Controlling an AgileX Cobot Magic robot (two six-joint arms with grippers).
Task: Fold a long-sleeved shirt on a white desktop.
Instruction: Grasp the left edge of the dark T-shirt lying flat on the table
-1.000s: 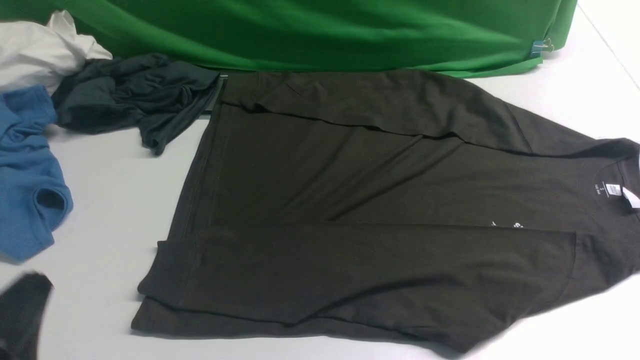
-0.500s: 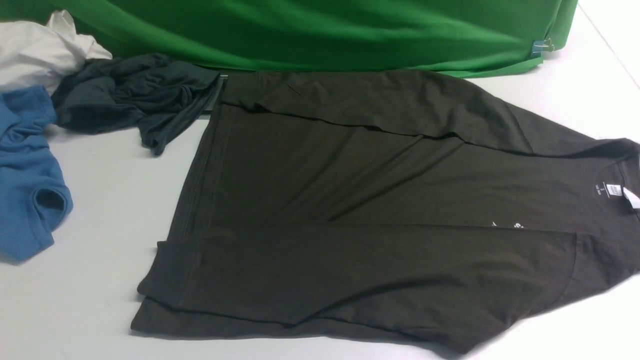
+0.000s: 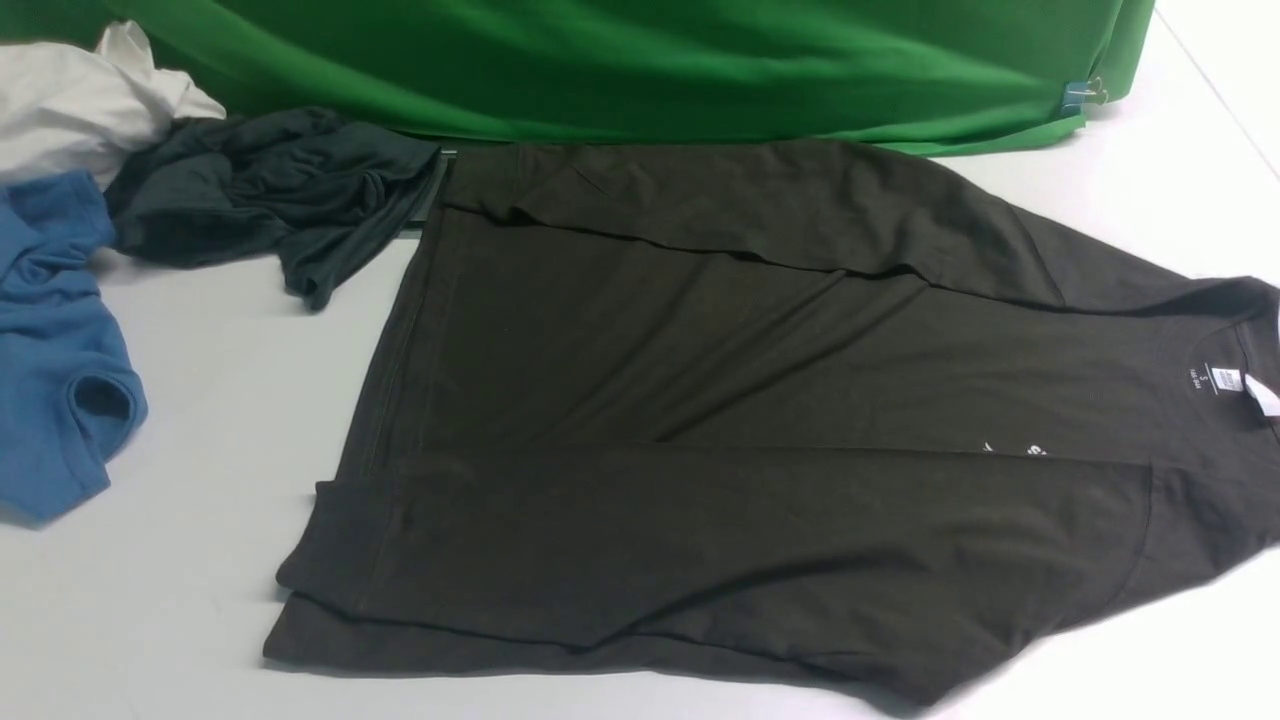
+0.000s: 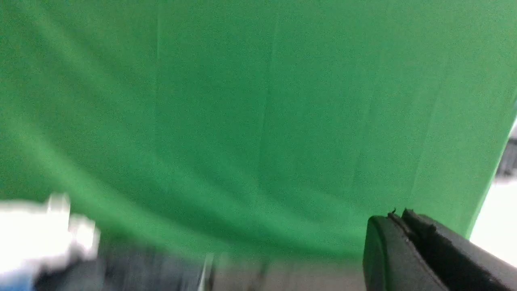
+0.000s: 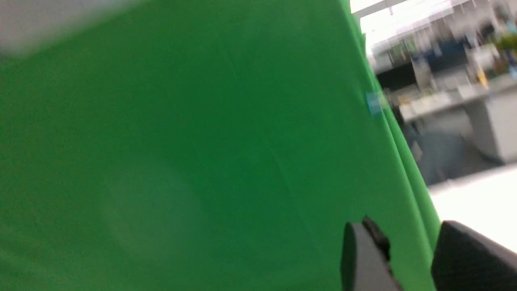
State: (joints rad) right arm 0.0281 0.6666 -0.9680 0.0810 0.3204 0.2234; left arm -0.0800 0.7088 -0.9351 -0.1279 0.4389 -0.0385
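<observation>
The long-sleeved shirt (image 3: 760, 400), dark olive-brown, lies flat on the white desktop (image 3: 200, 420) in the front view. Its collar points right and both sleeves are laid across the body. The white neck label (image 3: 1262, 395) and small chest print (image 3: 1030, 450) show near the right edge. Neither gripper appears in the front view. In the left wrist view my left gripper (image 4: 398, 216) is raised with its fingers pressed together and empty, facing the green cloth. In the right wrist view my right gripper (image 5: 408, 234) stands open with green cloth showing in the gap.
A green cloth backdrop (image 3: 640, 60) runs along the back of the table, with a clip (image 3: 1085, 95) at its right end. At the back left lie a crumpled charcoal-grey garment (image 3: 270, 190), a blue shirt (image 3: 50, 340) and a white cloth (image 3: 80, 100).
A dark blurred shape at the front view's bottom left corner one second ago has left the picture. The shirt has not moved.
</observation>
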